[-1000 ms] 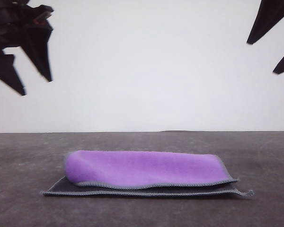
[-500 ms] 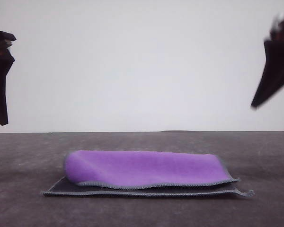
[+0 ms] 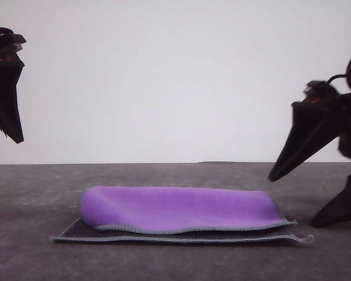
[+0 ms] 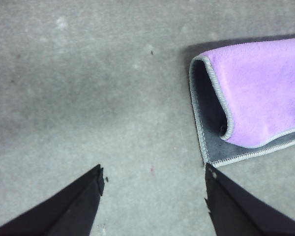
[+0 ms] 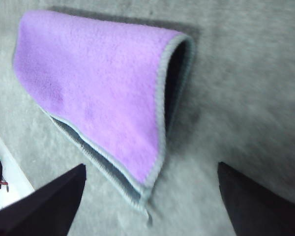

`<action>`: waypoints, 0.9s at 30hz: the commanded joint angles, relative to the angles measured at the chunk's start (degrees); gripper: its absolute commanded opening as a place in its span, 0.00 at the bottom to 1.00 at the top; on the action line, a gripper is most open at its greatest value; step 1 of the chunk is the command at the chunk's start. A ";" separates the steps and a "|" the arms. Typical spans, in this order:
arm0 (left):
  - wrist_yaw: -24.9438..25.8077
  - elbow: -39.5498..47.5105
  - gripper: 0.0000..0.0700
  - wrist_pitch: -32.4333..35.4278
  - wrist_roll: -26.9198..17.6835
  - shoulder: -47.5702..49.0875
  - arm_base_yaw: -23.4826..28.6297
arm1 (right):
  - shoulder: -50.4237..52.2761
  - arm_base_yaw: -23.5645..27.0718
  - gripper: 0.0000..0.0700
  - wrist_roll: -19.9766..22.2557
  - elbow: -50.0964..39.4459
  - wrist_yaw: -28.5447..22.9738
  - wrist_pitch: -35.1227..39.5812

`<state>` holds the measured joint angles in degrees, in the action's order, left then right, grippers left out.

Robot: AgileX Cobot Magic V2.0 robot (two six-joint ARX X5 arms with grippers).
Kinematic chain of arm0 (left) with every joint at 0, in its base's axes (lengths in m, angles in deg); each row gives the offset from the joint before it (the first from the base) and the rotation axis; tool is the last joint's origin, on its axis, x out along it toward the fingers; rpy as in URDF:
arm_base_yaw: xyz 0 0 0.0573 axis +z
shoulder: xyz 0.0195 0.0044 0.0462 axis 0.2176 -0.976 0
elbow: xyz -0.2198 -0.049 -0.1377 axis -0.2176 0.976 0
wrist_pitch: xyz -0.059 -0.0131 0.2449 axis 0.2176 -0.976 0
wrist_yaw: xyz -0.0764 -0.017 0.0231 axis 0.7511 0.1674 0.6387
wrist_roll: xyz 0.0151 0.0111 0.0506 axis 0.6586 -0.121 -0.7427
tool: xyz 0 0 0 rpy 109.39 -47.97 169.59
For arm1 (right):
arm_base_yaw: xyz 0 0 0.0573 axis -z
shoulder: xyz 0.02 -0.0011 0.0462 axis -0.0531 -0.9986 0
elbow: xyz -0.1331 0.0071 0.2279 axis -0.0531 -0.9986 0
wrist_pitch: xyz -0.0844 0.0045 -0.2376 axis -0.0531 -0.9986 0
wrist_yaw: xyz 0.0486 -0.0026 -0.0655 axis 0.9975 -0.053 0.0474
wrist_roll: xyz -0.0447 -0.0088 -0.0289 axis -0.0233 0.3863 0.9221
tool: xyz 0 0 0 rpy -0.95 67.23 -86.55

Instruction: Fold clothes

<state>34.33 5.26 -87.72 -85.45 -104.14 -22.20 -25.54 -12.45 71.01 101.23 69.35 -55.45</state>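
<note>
So the small square soft cloth (image 3: 178,213), bright purple on one face and dark charcoal grey on the other with grey stitched edging, is lying folded over on itself on the dark grey, slightly mottled bench (image 3: 35,199), roughly in the middle of it across and toward the near edge; the purple flap sits on top with a puffy rounded fold along the far side, and a thin strip of the grey layer pokes out along the near edge, a loose thread end trailing off its right corner; behind the bench there's just a plain white wall (image 3: 175,76), meeting the far edge in a straight line; the left gripper (image 4: 152,179) hangs high up off the bench by the left edge of the front view, its black tapered fingers spread apart and holding nothing, and from its wrist camera the cloth's open folded end (image 4: 211,105) lies near one fingertip, not touching; the right gripper (image 3: 292,202) is low down just beside the cloth's right end, jaws wide apart and empty too; its wrist view looks a bit blurry but shows the cloth (image 5: 98,93) between the spread fingers.
</note>
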 commanded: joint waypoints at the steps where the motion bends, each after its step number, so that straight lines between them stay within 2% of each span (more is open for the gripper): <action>1: -0.11 -0.52 0.57 0.33 0.39 -0.46 -0.13 | -2.05 -0.75 0.73 -2.50 0.35 -0.21 1.64; 4: -0.11 -0.52 0.57 0.68 0.34 -0.46 -0.13 | -3.94 -2.11 0.68 -4.78 0.35 -0.07 4.43; 7: -0.09 -0.52 0.57 0.98 0.37 -0.46 -0.13 | -5.18 -3.65 0.67 -6.21 0.35 0.15 6.55; 10: -0.09 -0.52 0.57 1.28 0.37 -0.46 -0.13 | -5.59 -5.18 0.67 -6.98 0.35 0.18 7.60; 13: -0.09 -0.52 0.57 1.38 0.37 -0.46 -0.13 | -5.59 -5.92 0.62 -7.46 0.35 0.18 7.64; 16: -0.09 -0.52 0.57 1.38 0.38 -0.46 -0.13 | -5.68 -6.21 0.50 -7.67 0.35 0.20 7.69; 23: -0.08 -0.52 0.57 1.38 0.40 -0.46 -0.13 | -5.77 -6.89 0.10 -7.65 0.35 0.20 9.32; 27: -0.07 -0.52 0.57 1.38 0.41 -0.46 -0.13 | -5.77 -7.51 0.04 -7.67 0.35 0.30 10.88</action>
<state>34.33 5.26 -86.67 -85.44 -104.14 -22.20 -30.21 -19.49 63.68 101.43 69.44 -45.14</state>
